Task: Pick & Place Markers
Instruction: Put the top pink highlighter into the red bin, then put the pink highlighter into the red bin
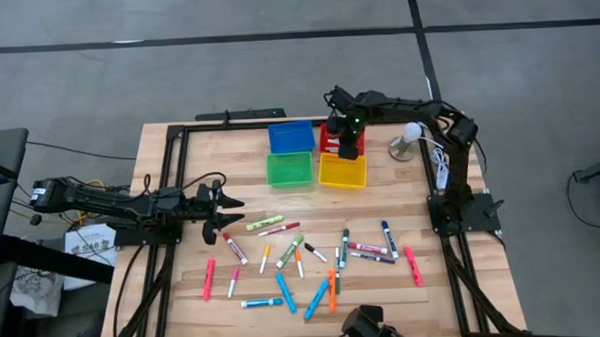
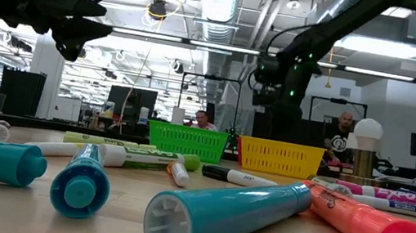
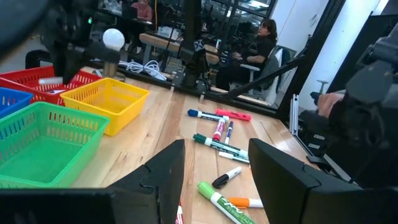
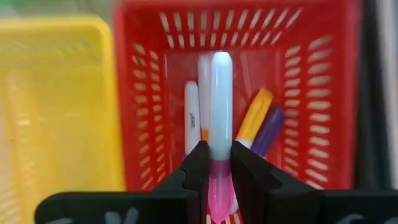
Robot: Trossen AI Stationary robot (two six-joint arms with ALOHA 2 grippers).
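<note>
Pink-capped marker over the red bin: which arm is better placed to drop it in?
Right. The right pincer already grips the pink-capped marker directly above the red bin; the left pincer hangs open, empty, beside the scattered markers.

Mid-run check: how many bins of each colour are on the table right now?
blue bin: 1
green bin: 1
red bin: 1
yellow bin: 1
Total: 4
</note>
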